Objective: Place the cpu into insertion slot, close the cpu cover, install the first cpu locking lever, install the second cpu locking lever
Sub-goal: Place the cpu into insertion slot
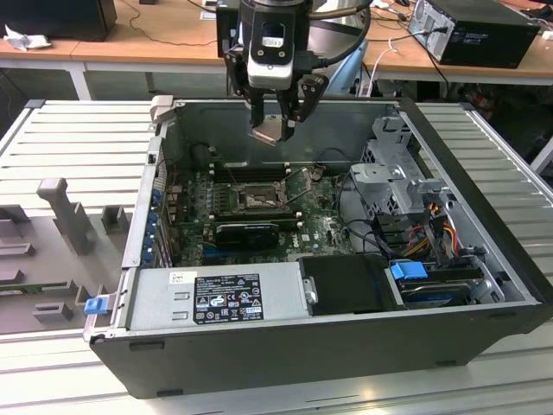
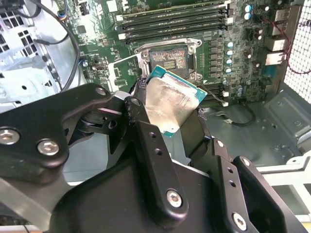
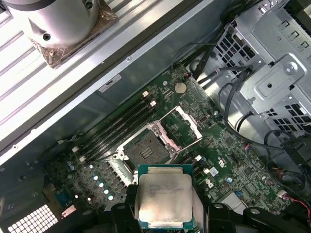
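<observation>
On the exterior view's left, grey blocks [image 1: 65,216] stand on the ribbed table [image 1: 86,138], right beside the open computer case [image 1: 259,346]. Inside it, the insertion slot [image 1: 259,197] lies bare between memory sticks [image 1: 246,169] and a long black card [image 1: 246,232]. Its cpu cover [image 3: 192,122] is swung open beside it. Above the board, clear of the case walls, hangs the claw [image 1: 275,128]. It is clamped on two edges of the cpu [image 1: 270,131], a thin square with a dull silver-tan plate and a green rim, which is tilted in the second wrist view. On the exterior view's right, a drive cage [image 1: 393,169] and cables [image 1: 432,220] crowd the case wall.
</observation>
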{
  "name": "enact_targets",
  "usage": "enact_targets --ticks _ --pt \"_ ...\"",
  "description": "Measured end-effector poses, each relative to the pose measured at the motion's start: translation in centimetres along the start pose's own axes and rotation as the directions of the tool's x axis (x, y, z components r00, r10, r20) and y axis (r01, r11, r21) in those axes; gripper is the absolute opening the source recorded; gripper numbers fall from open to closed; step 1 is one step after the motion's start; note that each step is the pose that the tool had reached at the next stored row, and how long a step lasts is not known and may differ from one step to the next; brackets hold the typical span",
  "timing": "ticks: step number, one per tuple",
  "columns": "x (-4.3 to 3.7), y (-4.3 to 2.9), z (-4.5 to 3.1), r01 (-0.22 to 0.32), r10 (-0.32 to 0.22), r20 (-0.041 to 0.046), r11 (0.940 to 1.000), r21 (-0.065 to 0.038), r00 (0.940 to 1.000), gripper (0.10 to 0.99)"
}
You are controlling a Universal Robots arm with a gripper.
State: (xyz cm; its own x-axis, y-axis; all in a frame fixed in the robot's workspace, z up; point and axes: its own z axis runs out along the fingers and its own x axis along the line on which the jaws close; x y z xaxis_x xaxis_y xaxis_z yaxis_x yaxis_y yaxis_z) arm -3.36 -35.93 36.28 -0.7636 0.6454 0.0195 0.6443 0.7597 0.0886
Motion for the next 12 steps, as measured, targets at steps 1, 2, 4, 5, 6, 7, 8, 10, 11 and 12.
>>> enact_targets --ticks 1,2,4,5,6,7,8,10,11,12 --pt "0.00 0.00 0.05 -0.011 0.011 0.0010 0.9999 0.000 0.9999 0.525" --pt "0.00 -0.01 0.10 -0.024 0.024 0.0021 0.9997 -0.001 0.9997 0.525" --pt "0.00 -0.01 0.20 -0.058 0.058 0.0052 0.9983 -0.001 0.9983 0.525" --pt "-0.01 -0.02 0.27 -0.093 0.093 0.0082 0.9957 -0.002 0.9956 0.525" --pt "-0.01 -0.03 0.32 -0.122 0.122 0.0107 0.9926 -0.003 0.9925 0.525" --pt "-0.01 -0.03 0.33 -0.136 0.136 0.0119 0.9908 -0.003 0.9907 0.525" --pt "-0.01 -0.03 0.35 -0.152 0.152 0.0133 0.9883 -0.004 0.9882 0.525" --pt "-0.01 -0.03 0.37 -0.183 0.183 0.0160 0.9831 -0.005 0.9830 0.525" --pt "-0.01 -0.03 0.37 -0.195 0.195 0.0170 0.9808 -0.006 0.9806 0.525" --pt "-0.01 -0.03 0.38 -0.213 0.213 0.0185 0.9771 -0.006 0.9769 0.525"
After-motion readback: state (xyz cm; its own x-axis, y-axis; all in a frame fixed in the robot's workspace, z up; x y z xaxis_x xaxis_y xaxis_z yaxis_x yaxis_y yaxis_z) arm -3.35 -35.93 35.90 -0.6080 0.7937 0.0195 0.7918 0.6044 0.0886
